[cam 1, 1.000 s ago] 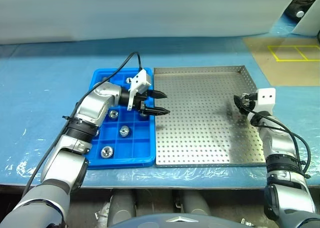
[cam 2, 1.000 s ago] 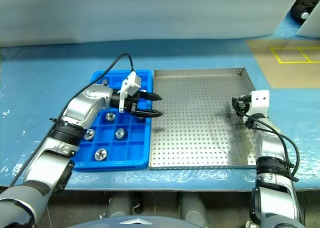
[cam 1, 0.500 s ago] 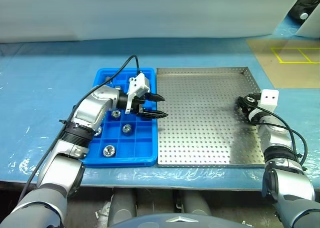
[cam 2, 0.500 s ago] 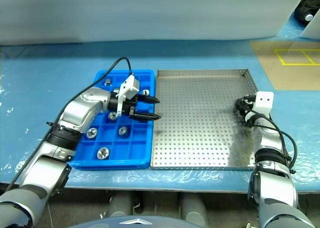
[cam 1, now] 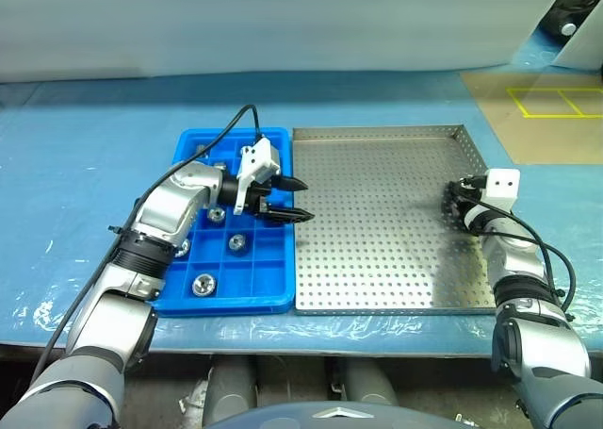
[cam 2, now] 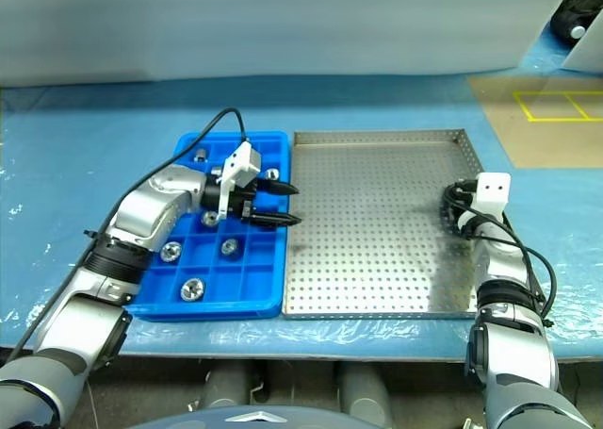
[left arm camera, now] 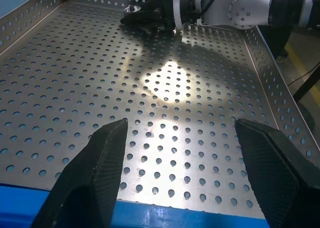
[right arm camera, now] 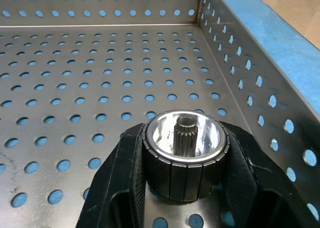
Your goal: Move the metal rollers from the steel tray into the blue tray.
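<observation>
Blue plastic sheeting covers the table (cam 1: 85, 156), and on it two trays sit side by side, their long edges touching. Larger of the two is the steel tray (cam 1: 377, 231), square and perforated, on the right; its floor is bare apart from one roller near the right rim. To its left lies the narrower blue tray (cam 1: 273, 302), with a grid of square compartments.

Over the seam between the trays hangs the left gripper (cam 1: 300, 198), pointing right toward the steel tray with its two black fingers (left arm camera: 100, 168) spread wide and nothing between them. At the right side of the steel tray, the right gripper (right arm camera: 182, 188) is clenched around a single metal roller (right arm camera: 184, 138), a ribbed silver cylinder with a toothed central bore, held upright just above or on the perforated floor close to the tray's right wall; whether it touches the floor cannot be told.

Several more metal rollers (cam 1: 203, 283) already rest in separate compartments of the blue tray, in its left, middle and right columns, partly hidden behind the left arm.
</observation>
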You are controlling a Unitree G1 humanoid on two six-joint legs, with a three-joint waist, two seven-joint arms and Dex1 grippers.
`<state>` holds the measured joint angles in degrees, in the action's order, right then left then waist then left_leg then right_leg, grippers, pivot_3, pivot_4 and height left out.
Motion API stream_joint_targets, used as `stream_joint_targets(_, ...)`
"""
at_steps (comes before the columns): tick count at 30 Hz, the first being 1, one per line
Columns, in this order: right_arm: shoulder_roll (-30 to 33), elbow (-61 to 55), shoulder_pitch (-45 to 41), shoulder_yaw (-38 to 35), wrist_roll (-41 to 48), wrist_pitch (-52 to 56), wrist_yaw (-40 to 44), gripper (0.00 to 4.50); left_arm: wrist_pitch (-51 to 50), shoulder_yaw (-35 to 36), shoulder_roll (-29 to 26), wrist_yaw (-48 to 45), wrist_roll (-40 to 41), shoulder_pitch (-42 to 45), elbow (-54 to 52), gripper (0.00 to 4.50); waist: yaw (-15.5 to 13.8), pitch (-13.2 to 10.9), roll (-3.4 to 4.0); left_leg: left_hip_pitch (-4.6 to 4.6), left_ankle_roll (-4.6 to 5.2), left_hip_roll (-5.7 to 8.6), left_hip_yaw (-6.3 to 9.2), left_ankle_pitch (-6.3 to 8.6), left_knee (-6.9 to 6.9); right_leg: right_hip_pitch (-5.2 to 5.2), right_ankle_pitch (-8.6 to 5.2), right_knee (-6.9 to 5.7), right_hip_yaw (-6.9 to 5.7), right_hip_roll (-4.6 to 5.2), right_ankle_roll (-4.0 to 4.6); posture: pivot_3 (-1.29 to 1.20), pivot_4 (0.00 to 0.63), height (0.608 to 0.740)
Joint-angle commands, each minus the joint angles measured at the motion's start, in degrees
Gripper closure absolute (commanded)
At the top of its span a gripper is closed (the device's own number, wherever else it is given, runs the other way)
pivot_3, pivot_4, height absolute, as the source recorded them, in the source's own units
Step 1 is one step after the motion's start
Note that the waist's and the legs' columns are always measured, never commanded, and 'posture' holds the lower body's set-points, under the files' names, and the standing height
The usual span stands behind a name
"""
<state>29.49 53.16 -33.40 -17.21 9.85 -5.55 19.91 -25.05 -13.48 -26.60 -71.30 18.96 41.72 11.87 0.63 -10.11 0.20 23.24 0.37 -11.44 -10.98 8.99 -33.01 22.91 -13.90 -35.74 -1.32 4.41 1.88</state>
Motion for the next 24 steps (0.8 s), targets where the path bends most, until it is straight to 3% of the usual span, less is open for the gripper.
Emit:
stream_joint_targets(1, -0.3, -3.4, -0.4, 1.9, -1.1, 0.8, 0.5, 2.84, -0.6, 2.5, -2.1, -0.6, 1.2, -0.1, -2.8, 0.9, 0.2, 0.0, 0.0, 0.0, 0.0, -0.03, -0.04, 0.0, 0.01, 0.04, 0.01, 0.0, 0.01, -0.01, 0.01, -0.23, 0.15, 0.74)
stream_joint_targets(5, -1.8, -12.0, -2.0, 5.0, 0.0, 4.1, 5.5, 2.84, -1.6, 4.7, -5.6, -1.2, 2.1, -0.7, -4.6, 0.9, 0.4, 0.0, 0.06, 0.01, -0.04, -0.21, -0.2, -0.02, 0.08, 0.24, 0.06, -0.01, 0.08, -0.16, 0.08, -0.2, 0.15, 0.74)
stream_joint_targets(11, -5.1, -37.9, -1.8, 16.0, 8.6, 20.5, 24.7, 2.84, -3.7, 8.9, -13.9, -1.6, 3.0, -4.3, -8.7, 0.9, -0.1, -0.1, 0.18, 0.09, -0.08, -0.28, -0.24, -0.22, 0.46, 0.51, 0.04, 0.01, 0.07, -0.25, 0.13, -0.12, 0.15, 0.74)
stream_joint_targets(15, -5.2, -48.0, 0.1, 23.5, 12.0, 28.5, 34.0, 2.84, -5.6, 11.4, -17.2, -0.5, 4.2, -7.9, -12.1, 0.9, -2.4, -0.1, 0.18, 0.03, -0.16, -0.27, -0.23, -0.25, 0.75, 0.48, -0.03, 0.11, -0.04, -0.24, 0.25, -0.05, 0.15, 0.74)
stream_joint_targets(24, -3.9, -51.4, -2.7, 32.9, 15.3, 36.6, 50.5, 2.84, -15.1, 18.7, -22.2, 3.9, 11.8, -23.2, -31.5, 0.9, -6.1, -0.2, 0.08, 0.19, -0.54, -0.24, -0.16, -0.27, 0.82, 0.58, -0.04, 0.23, -0.14, -0.11, 0.25, 0.15, 0.15, 0.74)
